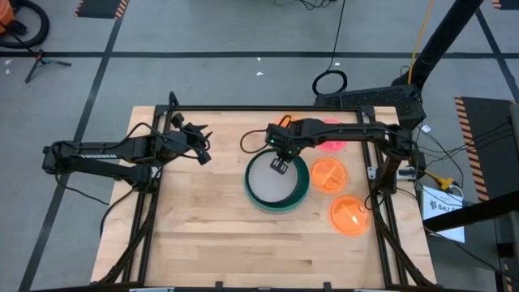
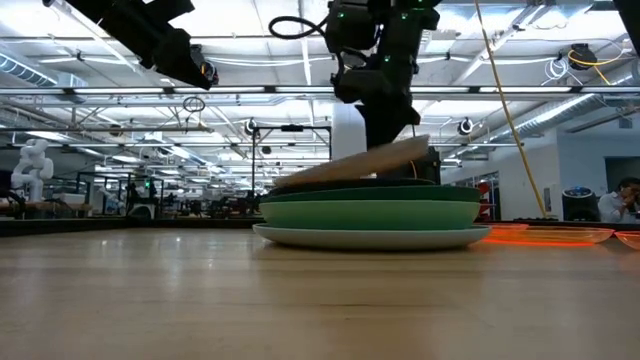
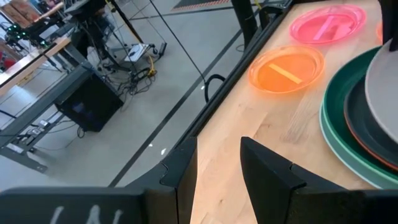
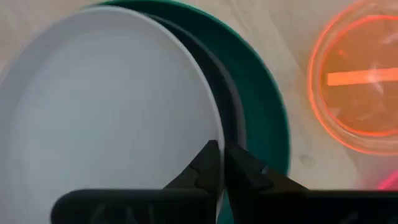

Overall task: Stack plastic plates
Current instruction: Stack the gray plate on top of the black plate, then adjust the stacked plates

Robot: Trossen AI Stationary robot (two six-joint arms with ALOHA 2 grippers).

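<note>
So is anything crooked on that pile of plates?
Yes. The beige plate on top of the stack sits tilted, one edge lifted, because the right gripper is pinching its rim. The left gripper waits aside.

You get one straight-down overhead, one table-level view, two close wrist views; all share the plate stack (image 1: 277, 182) near the overhead's center.

top plate (image 2: 365, 163) sits tilted on the plate stack (image 1: 277, 182) mid-table, w/ small divided plates (image 1: 330, 173) just right.
</note>
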